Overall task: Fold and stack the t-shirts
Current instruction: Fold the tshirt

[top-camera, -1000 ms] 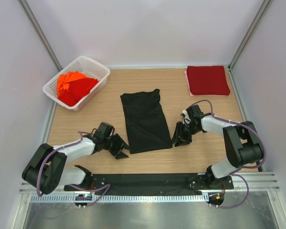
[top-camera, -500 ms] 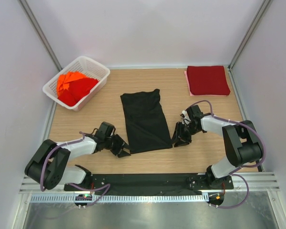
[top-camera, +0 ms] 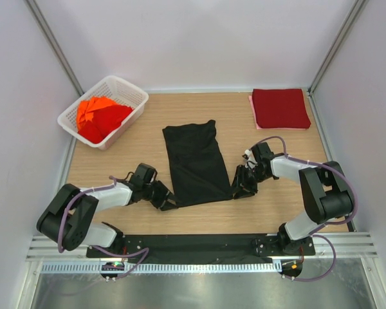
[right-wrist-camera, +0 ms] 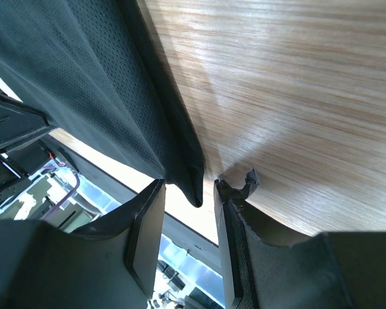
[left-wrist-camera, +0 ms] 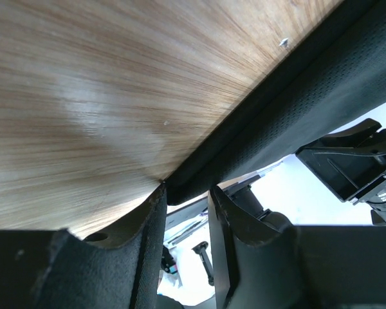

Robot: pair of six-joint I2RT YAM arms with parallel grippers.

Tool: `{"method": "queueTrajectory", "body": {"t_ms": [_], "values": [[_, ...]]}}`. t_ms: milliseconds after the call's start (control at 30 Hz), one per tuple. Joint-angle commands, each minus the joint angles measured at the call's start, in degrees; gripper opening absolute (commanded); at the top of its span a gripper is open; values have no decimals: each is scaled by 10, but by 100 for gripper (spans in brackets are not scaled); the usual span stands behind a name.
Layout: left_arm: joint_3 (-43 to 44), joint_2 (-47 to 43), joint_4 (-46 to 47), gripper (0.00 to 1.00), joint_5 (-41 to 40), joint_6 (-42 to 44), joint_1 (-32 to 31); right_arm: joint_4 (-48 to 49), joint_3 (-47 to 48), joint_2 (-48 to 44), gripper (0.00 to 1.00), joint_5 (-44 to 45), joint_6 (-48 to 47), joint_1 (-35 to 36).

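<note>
A black t-shirt [top-camera: 196, 164], folded into a long strip, lies flat in the middle of the table. My left gripper [top-camera: 165, 199] is low at its near left corner. In the left wrist view the gripper [left-wrist-camera: 188, 193] is open, and the shirt's hem [left-wrist-camera: 321, 84] reaches just to the fingertips. My right gripper [top-camera: 242, 185] is at the near right corner. In the right wrist view that gripper [right-wrist-camera: 190, 190] is open too. The black shirt's [right-wrist-camera: 71, 71] corner hangs loose between the two fingers. A dark red t-shirt [top-camera: 280, 107] lies folded at the back right.
A white lattice basket [top-camera: 134, 94] stands at the back left with crumpled orange-red t-shirts [top-camera: 98, 118] inside. Grey walls close the table on three sides. The arms' black base rail [top-camera: 199, 244] runs along the near edge.
My left gripper has slid right to the black shirt's near left corner, and its jaws have narrowed. The right gripper has edged slightly closer to the near right corner.
</note>
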Motion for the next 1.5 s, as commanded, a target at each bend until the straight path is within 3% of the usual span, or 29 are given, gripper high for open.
{"method": "queueTrajectory", "body": {"t_ms": [0, 200, 633, 700, 733, 833, 933, 1133, 1467], "values": [[-5, 7, -40, 35, -61, 19, -2, 9, -11, 14, 44, 29, -8, 1], [4, 22, -47, 33, -61, 27, -1, 8, -13, 17, 44, 31, -10, 1], [21, 28, -50, 10, -54, 58, -1, 51, -18, 28, 39, 2, 5, 1], [20, 25, -50, 8, -54, 64, -1, 61, -20, 33, 35, -18, 12, 2], [21, 23, -52, 4, -54, 72, -1, 75, -22, 36, 23, -25, 16, 1], [39, 13, -88, 0, -54, 101, -2, 82, -32, 33, 7, -41, 31, 1], [59, -15, -139, 0, -73, 139, -5, 67, -41, 8, 1, -40, 36, 2], [61, -103, -205, 0, -92, 159, -34, 29, -70, -73, 1, -36, 56, 19], [71, -278, -350, 0, -119, 134, -68, 10, -115, -258, 1, 10, 192, 114]]}}
